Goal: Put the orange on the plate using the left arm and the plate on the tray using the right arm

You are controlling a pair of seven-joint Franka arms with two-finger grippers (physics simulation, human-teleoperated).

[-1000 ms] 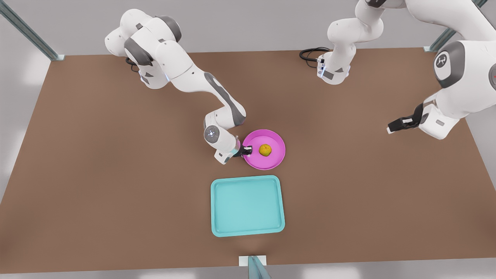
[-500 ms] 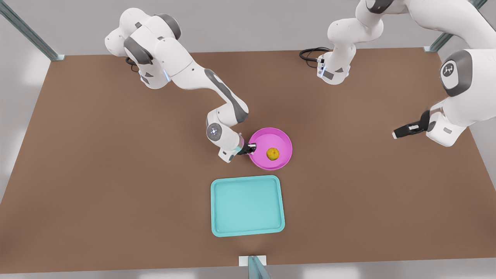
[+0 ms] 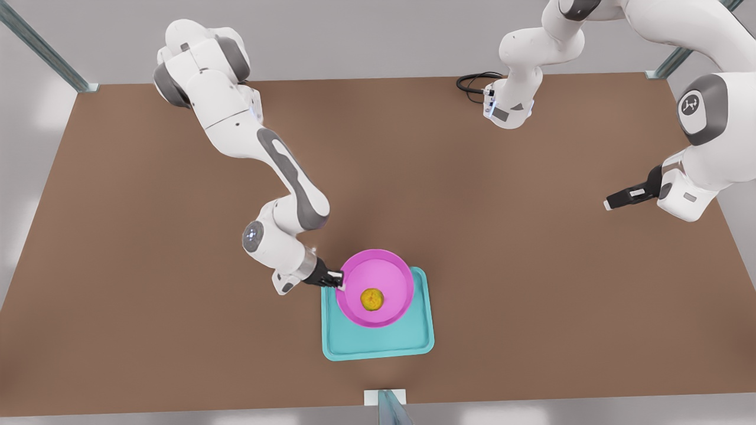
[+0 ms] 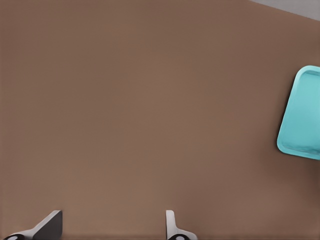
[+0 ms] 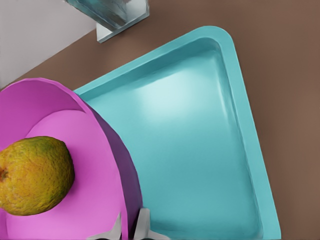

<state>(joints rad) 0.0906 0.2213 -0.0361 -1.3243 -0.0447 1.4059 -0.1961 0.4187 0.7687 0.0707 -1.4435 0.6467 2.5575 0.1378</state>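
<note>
The plate hangs over the tray, covering the tray's far half in the front view, its rim reaching just past the tray's far edge. Inside it, one thing: the orange, sitting near the middle of the pink dish. The wrist view puts the orange right up close, bumpy and greenish-yellow, resting on the plate's floor.

The right gripper has the plate by its rim on the front view's left side, jaws narrow and clamped on that edge; in its wrist view the fingertips pinch the pink wall between them. Whether the plate is touching the tray or held just above it, I cannot tell. The tray holds nothing besides what the plate covers, its teal floor bare out to the low rim.

Over on the front view's right, the left gripper waits well apart from the action, above the bare brown table. Its wrist view shows two fingers spread wide, nothing between them, and a corner of the tray far off.
</note>
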